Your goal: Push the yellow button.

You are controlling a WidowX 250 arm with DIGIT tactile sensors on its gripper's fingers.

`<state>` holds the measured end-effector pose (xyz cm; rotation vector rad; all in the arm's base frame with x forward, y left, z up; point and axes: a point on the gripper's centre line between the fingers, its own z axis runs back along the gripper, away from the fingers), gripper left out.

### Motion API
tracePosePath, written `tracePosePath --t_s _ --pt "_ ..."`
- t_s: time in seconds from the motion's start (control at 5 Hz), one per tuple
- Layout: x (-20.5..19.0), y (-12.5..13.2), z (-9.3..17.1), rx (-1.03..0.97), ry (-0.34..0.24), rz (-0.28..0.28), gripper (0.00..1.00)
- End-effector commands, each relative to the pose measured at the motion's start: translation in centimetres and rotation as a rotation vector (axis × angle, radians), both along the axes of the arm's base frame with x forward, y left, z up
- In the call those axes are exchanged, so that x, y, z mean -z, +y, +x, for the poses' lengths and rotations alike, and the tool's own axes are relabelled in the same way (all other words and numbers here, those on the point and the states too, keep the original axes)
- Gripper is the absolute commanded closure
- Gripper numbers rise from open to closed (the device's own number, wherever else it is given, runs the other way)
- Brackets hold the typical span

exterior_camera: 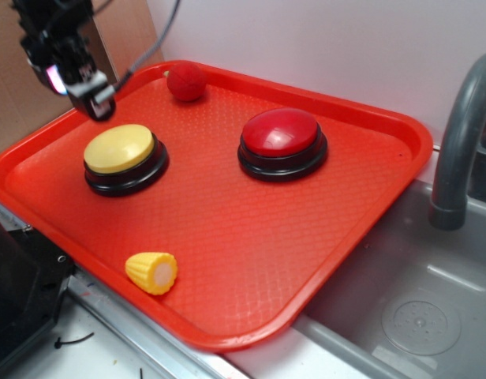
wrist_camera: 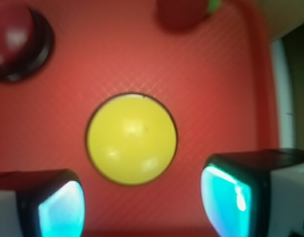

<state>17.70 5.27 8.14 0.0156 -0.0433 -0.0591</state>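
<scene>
The yellow button (exterior_camera: 119,148), a pale-yellow dome on a black round base, sits on the left part of the red tray (exterior_camera: 251,237). In the wrist view the yellow button (wrist_camera: 131,138) fills the middle, seen from straight above. My gripper (exterior_camera: 91,88) hangs in the air above and behind the button's far left side, not touching it. In the wrist view the gripper (wrist_camera: 142,203) is open: its two cyan-lit fingertips stand wide apart at the bottom edge, with the yellow button in view between them.
A red-domed button (exterior_camera: 282,140) stands to the right on the tray; the same red button (wrist_camera: 16,42) shows in the wrist view. A red toy fruit (exterior_camera: 186,81) lies at the far edge, a yellow corn piece (exterior_camera: 152,272) near the front. A grey sink (exterior_camera: 416,316) and faucet (exterior_camera: 460,142) lie right.
</scene>
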Motion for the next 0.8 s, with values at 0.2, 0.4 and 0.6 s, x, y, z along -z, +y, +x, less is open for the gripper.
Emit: tracePosePath --t_s 0.2,0.4,0.6 --pt "3.6 0.2 1.0 0.026 -0.008 0.008 0.00" --pt "2.3 -0.2 1.4 0.030 -0.008 0.007 0.00" --pt "-1.0 -0.1 1.9 0.007 -0.016 -0.013 0.00"
